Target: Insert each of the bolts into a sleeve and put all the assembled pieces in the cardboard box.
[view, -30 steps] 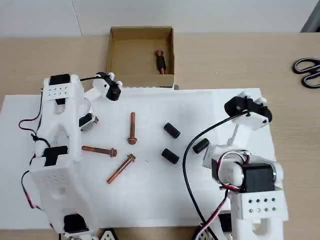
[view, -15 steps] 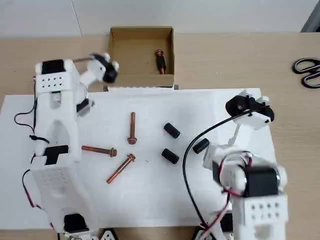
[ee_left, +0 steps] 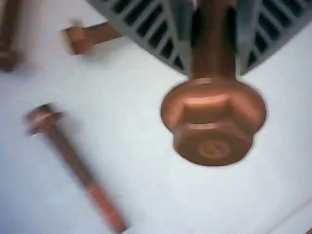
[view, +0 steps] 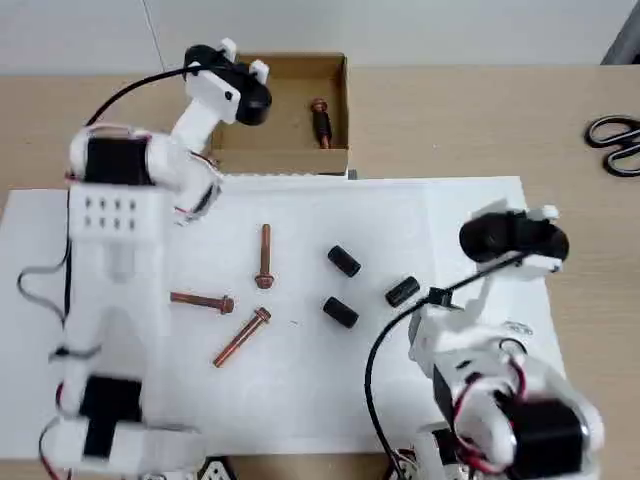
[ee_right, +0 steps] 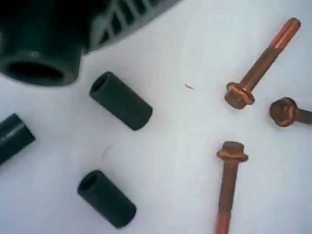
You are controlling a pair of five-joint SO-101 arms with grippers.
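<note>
Risk: misalignment at mating. Any tilt between the two held parts could jam the bolt tip on the sleeve rim or knock one part out of its grip.

Left gripper (ee_left: 214,34) is clamped narrow on the held bolt (ee_left: 213,122) by the shank, head free. Right gripper (ee_right: 63,27) is closed around the held sleeve (ee_right: 34,58), bore exposed.

Three loose bolts (view: 264,255) and three loose sleeves (view: 343,261) lie on the white sheet (view: 420,215). One assembled piece (view: 321,122) sits in the cardboard box (view: 285,130).

Wood table (view: 450,120) w/ white sheet (view: 300,390); scissors (view: 613,142) at right edge.
</note>
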